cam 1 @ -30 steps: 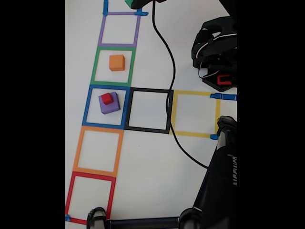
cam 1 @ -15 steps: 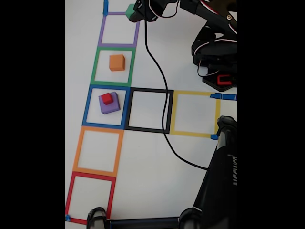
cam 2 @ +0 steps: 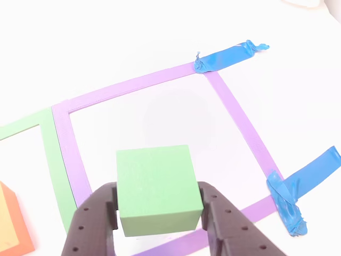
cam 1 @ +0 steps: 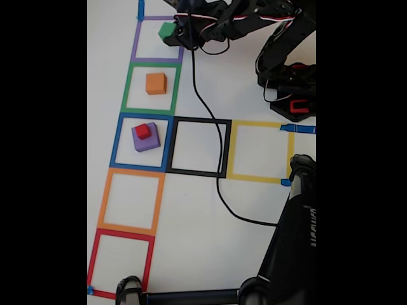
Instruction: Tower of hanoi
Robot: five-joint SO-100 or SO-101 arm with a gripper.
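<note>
My gripper is shut on the green cube over the right side of the purple tape square at the top of the fixed view. In the other view the green cube sits between the dark fingers, held above the purple square's near edge. The orange cube rests inside the green tape square. The red cube sits on top of the purple cube in the blue tape square. A corner of the orange cube shows at the lower left.
A black cable trails from the arm across the black tape square. The arm's base stands at the upper right. A black stand occupies the lower right. Orange, red and yellow tape squares hold nothing.
The arm has swung down and left with the green cube, from the top edge to over the purple tape square. The other cubes have not moved.
</note>
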